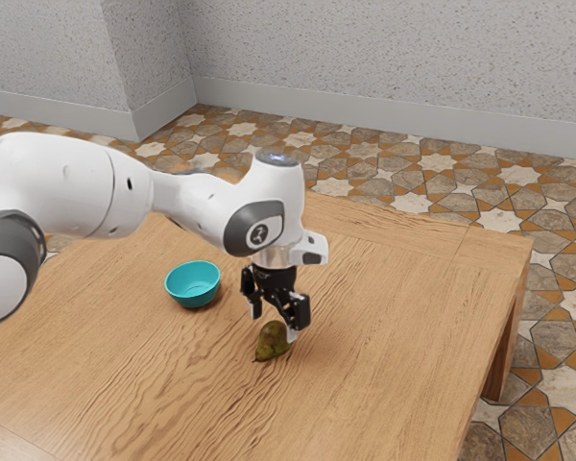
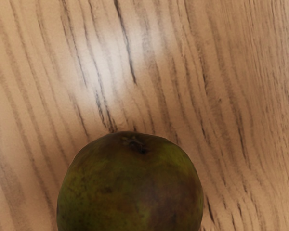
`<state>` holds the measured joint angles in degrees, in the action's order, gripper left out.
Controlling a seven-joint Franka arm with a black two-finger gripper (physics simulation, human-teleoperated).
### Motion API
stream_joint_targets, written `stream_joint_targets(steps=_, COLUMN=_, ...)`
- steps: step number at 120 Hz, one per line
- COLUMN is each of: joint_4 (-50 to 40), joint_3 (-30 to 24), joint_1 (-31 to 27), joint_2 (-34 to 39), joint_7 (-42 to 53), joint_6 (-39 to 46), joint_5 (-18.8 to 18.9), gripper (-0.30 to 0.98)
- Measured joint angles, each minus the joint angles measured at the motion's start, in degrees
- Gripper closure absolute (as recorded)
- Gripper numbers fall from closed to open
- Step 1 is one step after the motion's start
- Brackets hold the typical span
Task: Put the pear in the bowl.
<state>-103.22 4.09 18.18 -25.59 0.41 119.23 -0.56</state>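
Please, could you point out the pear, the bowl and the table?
Pear (image 2: 130, 187): wrist view, on its rounded body.
Bowl (image 1: 197, 300): exterior view, on its outer wall.
Table (image 1: 394, 336): exterior view, on its wooden top.

Speckled grey walls (image 1: 365, 48) above pale baseboard (image 1: 365, 113), star-patterned floor tiles (image 1: 552, 336) in brown, cream and orange; streaky wooden desk (image 1: 413, 317), soft white glare (image 2: 103, 62) on its grain.

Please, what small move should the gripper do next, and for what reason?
I would probably lower the open gripper slightly, keeping the pear between its fingers. The fingers stand apart, and the pear lies on the table, seemingly just under the hand and not yet gripped. Closing now might catch only its top.
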Motion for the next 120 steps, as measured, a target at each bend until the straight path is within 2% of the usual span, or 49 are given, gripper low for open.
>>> stream_joint_targets(steps=33, joint_4=-2.2, joint_3=0.0, joint_1=-0.1, joint_2=-0.6, joint_7=2.1, joint_6=1.2, joint_5=-1.7, gripper=0.00)
stream_joint_targets(steps=104, joint_4=0.7, joint_3=0.7, joint_1=-0.4, joint_2=-4.5, joint_7=5.7, joint_6=3.3, joint_5=-1.5, gripper=0.00)
stream_joint_targets(steps=120, joint_4=0.8, joint_3=0.7, joint_1=-0.3, joint_2=-4.8, joint_7=6.3, joint_6=3.8, joint_5=-1.6, gripper=0.06)
